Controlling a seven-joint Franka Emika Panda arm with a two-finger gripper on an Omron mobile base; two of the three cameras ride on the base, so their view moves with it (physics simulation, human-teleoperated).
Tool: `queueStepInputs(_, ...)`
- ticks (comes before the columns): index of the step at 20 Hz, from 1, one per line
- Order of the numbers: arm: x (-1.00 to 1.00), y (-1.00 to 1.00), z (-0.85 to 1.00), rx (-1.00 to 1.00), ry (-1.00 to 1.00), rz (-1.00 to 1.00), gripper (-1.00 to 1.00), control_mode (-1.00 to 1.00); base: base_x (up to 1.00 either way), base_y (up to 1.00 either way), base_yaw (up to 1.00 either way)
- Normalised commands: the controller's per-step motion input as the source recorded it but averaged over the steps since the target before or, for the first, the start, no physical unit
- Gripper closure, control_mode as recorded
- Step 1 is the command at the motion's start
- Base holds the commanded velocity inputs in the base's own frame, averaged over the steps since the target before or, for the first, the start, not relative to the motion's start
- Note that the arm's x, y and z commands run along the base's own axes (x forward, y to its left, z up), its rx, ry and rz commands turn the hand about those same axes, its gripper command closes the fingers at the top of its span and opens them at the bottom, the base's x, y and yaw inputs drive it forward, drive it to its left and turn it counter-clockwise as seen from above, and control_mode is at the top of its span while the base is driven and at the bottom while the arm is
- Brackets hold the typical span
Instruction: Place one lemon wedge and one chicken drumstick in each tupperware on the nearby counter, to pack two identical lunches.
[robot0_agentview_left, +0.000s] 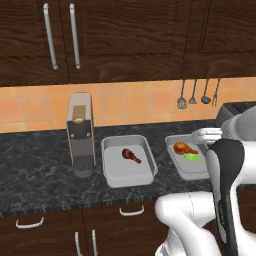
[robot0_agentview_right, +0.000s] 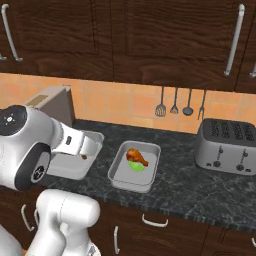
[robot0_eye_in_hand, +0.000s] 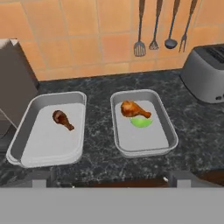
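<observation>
Two pale grey tupperware trays sit side by side on the dark counter (robot0_agentview_left: 35, 165). The left tupperware (robot0_eye_in_hand: 43, 144) holds only the thin dark reddish drumstick (robot0_eye_in_hand: 62, 119). In the right tupperware (robot0_eye_in_hand: 148, 140) the orange-golden drumstick (robot0_eye_in_hand: 134, 110) lies against the lime green lemon wedge (robot0_eye_in_hand: 140, 122). The yellow lemon wedge is out of view. My gripper (robot0_eye_in_hand: 111, 179) hovers above the counter's front edge, level with the gap between the trays, open, fingertips (robot0_eye_in_hand: 41, 179) wide apart and nothing between them. In the right base view my arm covers part of the left tupperware (robot0_agentview_right: 70, 170).
A tall grey coffee machine (robot0_agentview_left: 80, 135) stands left of the trays. A steel toaster (robot0_agentview_right: 227, 145) sits at the right on the counter. Utensils (robot0_eye_in_hand: 157, 26) hang on the orange tiled wall. Dark wood cabinets (robot0_agentview_left: 125, 35) hang above.
</observation>
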Motion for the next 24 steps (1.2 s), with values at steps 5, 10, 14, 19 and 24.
queueStepInputs(5,-0.7,0.32,0.05,0.0,0.05,0.24,-1.0,-1.0,0.0,0.0,0.0)
queueStepInputs(10,0.0,0.09,0.02,0.0,0.02,0.02,-1.0,1.0,0.19,0.02,0.02)
queueStepInputs(14,0.0,0.0,0.0,0.0,0.0,0.0,-1.0,1.0,0.08,-0.95,-0.07)
queueStepInputs(19,0.0,0.0,0.0,0.0,0.0,0.0,-1.0,1.0,0.0,-1.0,-0.05)
queueStepInputs(24,0.0,0.0,0.0,0.0,0.0,0.0,-1.0,1.0,-0.07,-1.0,-0.02)
